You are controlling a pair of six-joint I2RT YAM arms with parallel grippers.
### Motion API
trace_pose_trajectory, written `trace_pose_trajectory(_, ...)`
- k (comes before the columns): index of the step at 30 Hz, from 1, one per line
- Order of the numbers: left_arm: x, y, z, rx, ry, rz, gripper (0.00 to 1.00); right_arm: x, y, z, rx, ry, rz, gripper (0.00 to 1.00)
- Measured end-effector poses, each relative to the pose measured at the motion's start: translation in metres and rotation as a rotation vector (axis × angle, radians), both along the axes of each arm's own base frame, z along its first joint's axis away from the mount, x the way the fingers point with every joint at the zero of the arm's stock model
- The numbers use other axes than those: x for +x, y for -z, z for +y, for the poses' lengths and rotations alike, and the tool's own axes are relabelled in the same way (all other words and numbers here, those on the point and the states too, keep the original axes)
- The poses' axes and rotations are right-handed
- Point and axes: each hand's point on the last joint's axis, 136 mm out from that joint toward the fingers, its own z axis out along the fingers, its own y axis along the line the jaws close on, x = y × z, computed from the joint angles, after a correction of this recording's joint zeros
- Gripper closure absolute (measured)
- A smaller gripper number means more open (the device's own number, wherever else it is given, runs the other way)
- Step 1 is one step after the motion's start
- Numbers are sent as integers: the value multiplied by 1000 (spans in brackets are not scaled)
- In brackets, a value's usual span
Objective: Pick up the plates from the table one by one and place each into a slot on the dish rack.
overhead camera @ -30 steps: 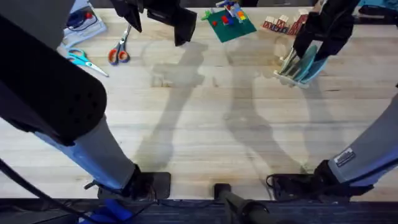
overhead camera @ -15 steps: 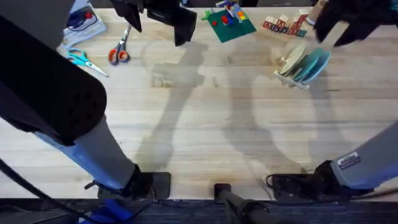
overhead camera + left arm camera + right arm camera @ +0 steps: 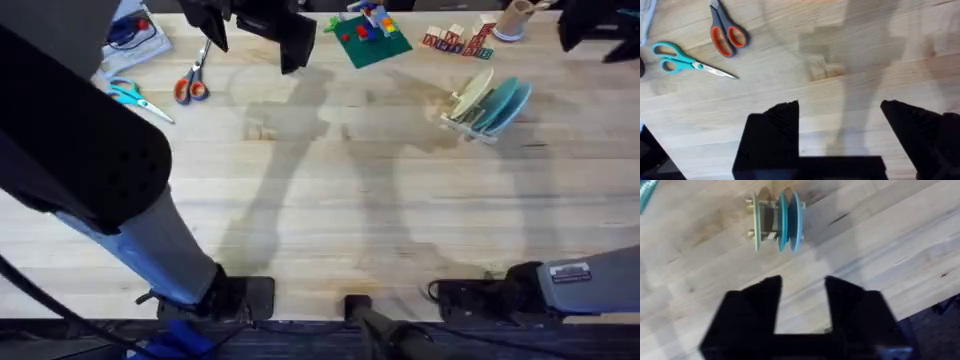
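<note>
- Much bare surface (image 3: 380, 220) lies open near the arm bases.
- Both plates (image 3: 503, 104) stand upright in the dish rack (image 3: 462, 108) (beside a cream one), far right.
- Right claw (image 3: 803, 292) gapes empty; left claw (image 3: 840, 117) is wide, empty.
- Scissors (image 3: 192, 82) lie far left.

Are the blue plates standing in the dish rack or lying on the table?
Standing in the dish rack: both plates sit on edge beside the cream plate.
</note>
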Motion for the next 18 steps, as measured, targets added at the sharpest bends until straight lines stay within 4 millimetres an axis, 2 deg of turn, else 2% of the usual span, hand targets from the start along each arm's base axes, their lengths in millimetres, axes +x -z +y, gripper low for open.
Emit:
trace_pose_trajectory(5,0,0,0,0,0,0,7,-16,-22,6,-11,-40,-62,147)
trace_pose_trajectory(7,0,0,0,0,0,0,7,-23,-32,11,-16,-67,-94,25)
trace_pose_trajectory(18,0,0,0,0,0,0,7,-54,-70,19,-30,-110,-238,6)
